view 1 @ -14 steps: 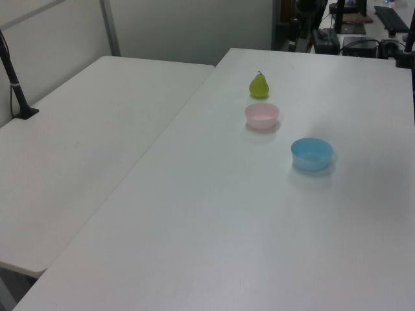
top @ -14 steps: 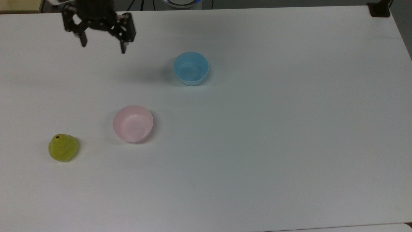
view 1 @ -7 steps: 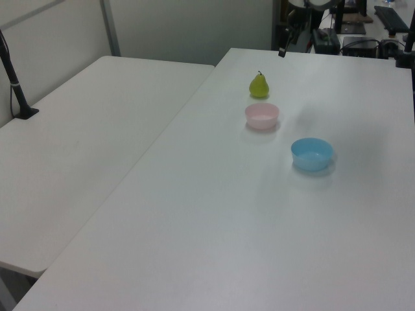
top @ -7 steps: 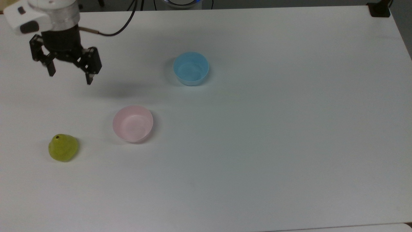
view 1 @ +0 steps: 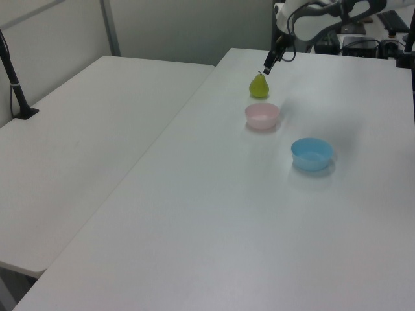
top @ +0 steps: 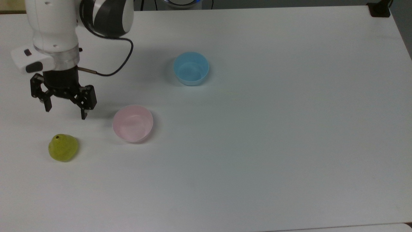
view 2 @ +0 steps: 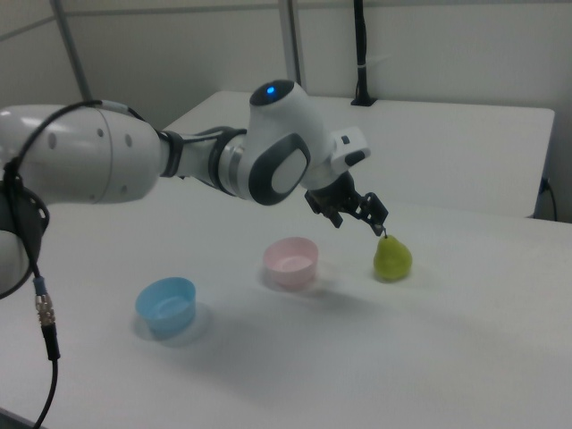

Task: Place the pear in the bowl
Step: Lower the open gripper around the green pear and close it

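Observation:
The yellow-green pear stands upright on the white table near the top view's left edge, also seen as the pear and the pear. The pale pink bowl sits to its right in the top view, with nothing inside; it shows again as the bowl and the bowl. My gripper hangs open above the table, short of the pear and apart from it, nothing between its fingers. In the right view the gripper hovers just above and left of the pear.
A light blue bowl stands farther back on the table, right of the pink bowl in the top view. A second white table adjoins on the left view's left. My arm's cable loops beside the wrist.
The arm has swept from the top view's upper left down toward the pear, staying open. Pear and both bowls have not moved.

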Controlling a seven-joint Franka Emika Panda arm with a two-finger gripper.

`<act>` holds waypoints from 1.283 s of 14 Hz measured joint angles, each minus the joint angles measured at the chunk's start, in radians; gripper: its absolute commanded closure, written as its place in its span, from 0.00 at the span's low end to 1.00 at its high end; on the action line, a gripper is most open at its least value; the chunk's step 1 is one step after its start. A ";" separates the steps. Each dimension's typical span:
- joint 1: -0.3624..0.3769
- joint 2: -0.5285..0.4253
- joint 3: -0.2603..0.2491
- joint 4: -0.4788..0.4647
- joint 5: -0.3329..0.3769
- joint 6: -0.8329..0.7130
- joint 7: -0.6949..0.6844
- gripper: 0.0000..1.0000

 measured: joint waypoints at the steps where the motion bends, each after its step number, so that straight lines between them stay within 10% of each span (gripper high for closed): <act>1: -0.001 0.019 0.000 0.000 0.011 0.042 0.000 0.00; 12: -0.030 0.172 0.000 0.002 0.056 0.361 0.000 0.01; 18: -0.037 0.207 0.000 0.003 0.056 0.421 0.000 0.35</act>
